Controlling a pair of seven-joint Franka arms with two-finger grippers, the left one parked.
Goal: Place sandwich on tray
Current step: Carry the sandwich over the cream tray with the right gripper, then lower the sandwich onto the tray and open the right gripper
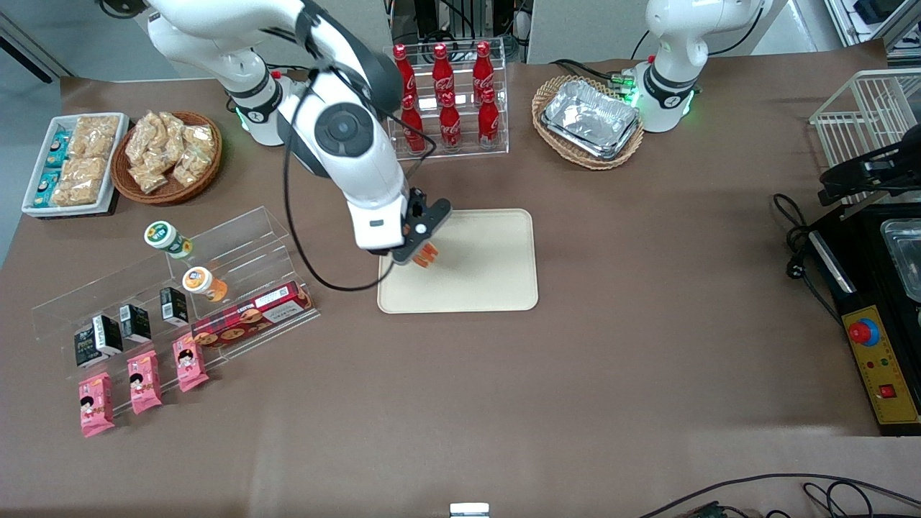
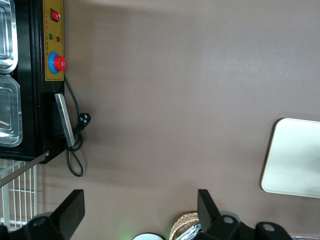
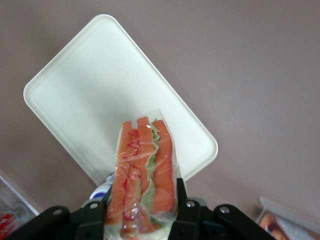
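My right gripper (image 1: 424, 253) is shut on the clear-wrapped sandwich (image 3: 143, 175), whose orange and green filling layers (image 1: 427, 255) show between the fingers. It hangs above the cream-beige tray (image 1: 478, 266), over the tray's end toward the working arm. In the right wrist view the tray (image 3: 90, 95) lies below the sandwich. A corner of the tray also shows in the left wrist view (image 2: 295, 157).
A clear rack of red bottles (image 1: 447, 97) stands farther from the front camera than the tray. A wicker basket with foil trays (image 1: 590, 119) is beside it. Clear display steps with packets and jars (image 1: 180, 288), pink packets (image 1: 144, 381) and snack baskets (image 1: 169, 155) lie toward the working arm's end.
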